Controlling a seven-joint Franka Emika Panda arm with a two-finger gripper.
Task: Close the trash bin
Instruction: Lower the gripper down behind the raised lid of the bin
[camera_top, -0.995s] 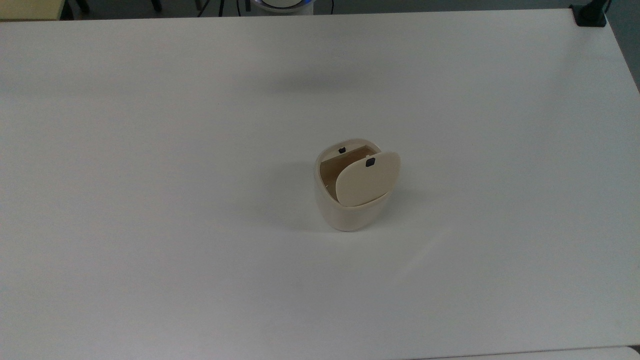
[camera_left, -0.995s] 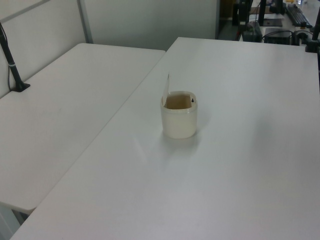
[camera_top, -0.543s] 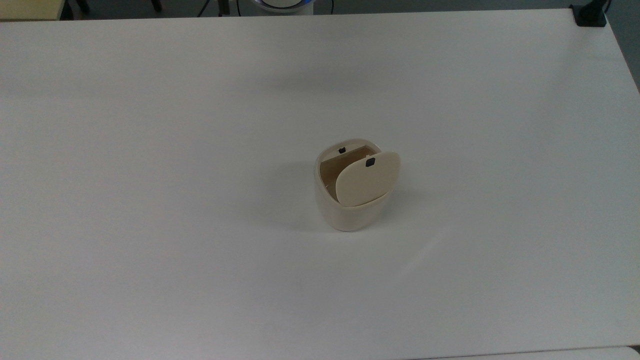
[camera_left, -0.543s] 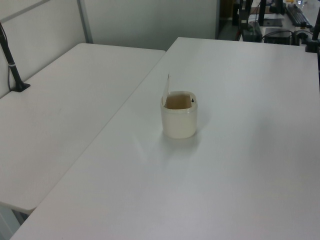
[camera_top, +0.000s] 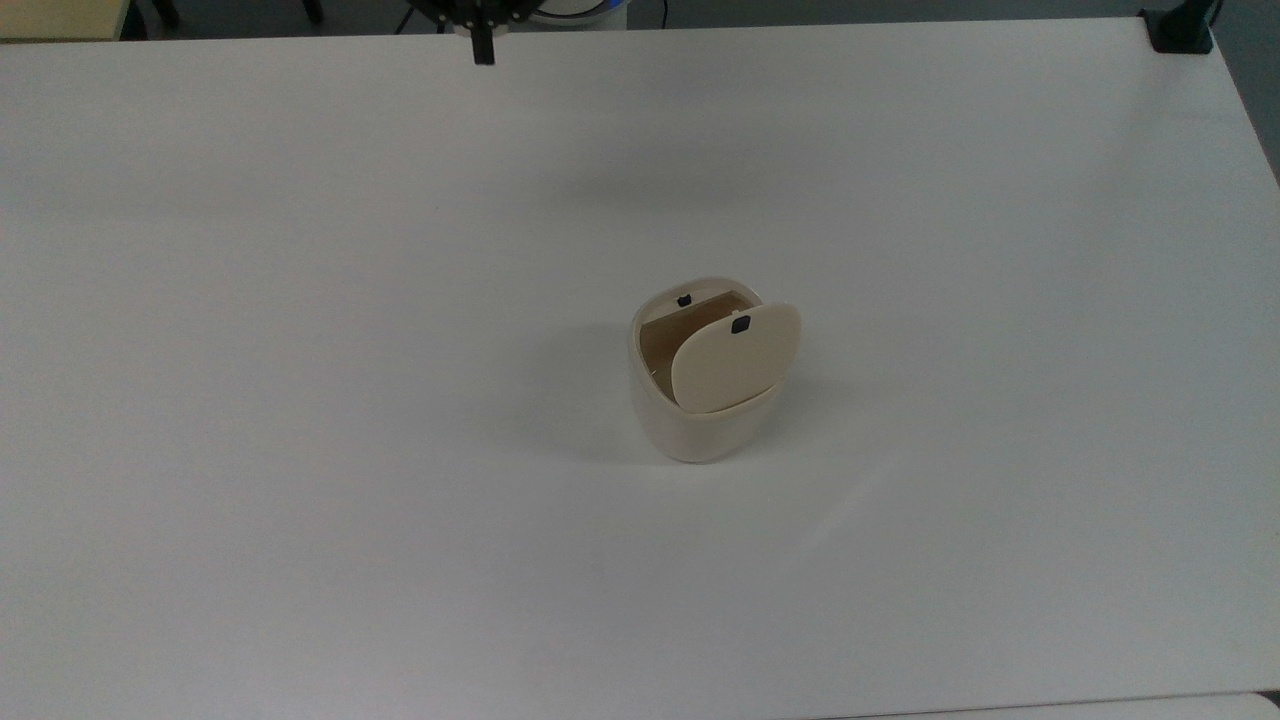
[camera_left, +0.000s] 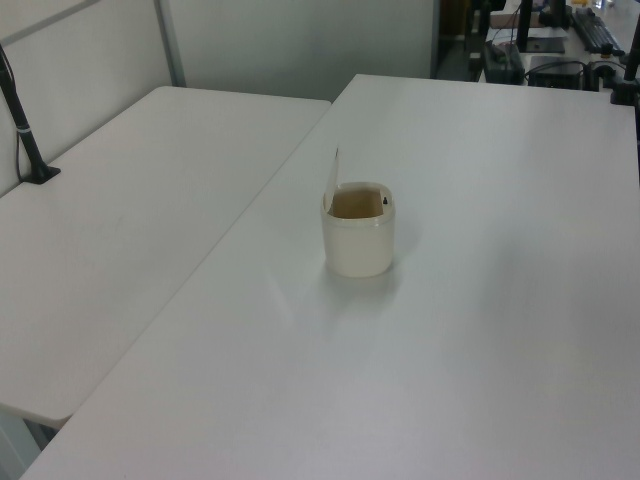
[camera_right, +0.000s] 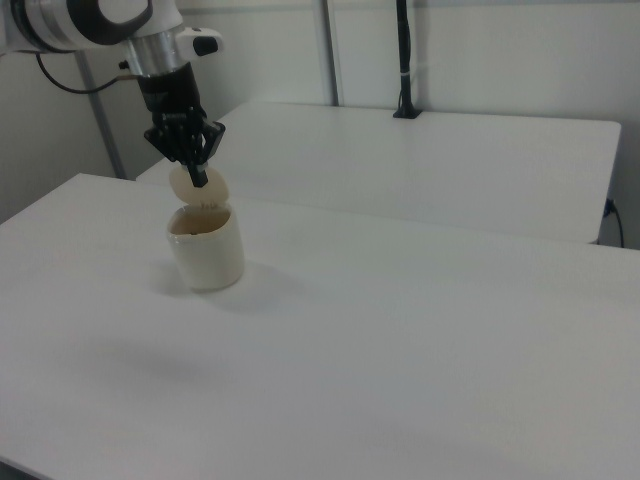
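Observation:
The trash bin (camera_top: 700, 425) is a small cream pot near the middle of the white table (camera_top: 300, 400). Its flat lid (camera_top: 738, 358) stands raised, showing a black tab and the tan inside. The left view has the bin (camera_left: 358, 245) with the lid (camera_left: 333, 170) upright, seen edge-on. My gripper (camera_top: 483, 48) is at the top view's upper edge, far from the bin and touching nothing. In the right view the gripper (camera_right: 197, 176) hangs point-down with its black fingers together, in front of the lid above the bin (camera_right: 207, 252).
A black clamp (camera_top: 1180, 30) sits at the table's far corner on the top view's right. A second white table (camera_left: 120, 200) adjoins on the left view's left, with a black pole (camera_left: 22, 120) on it. The same black pole (camera_right: 403, 60) stands behind in the right view.
My gripper has come into the top view at its upper edge. The bin and its lid have not moved.

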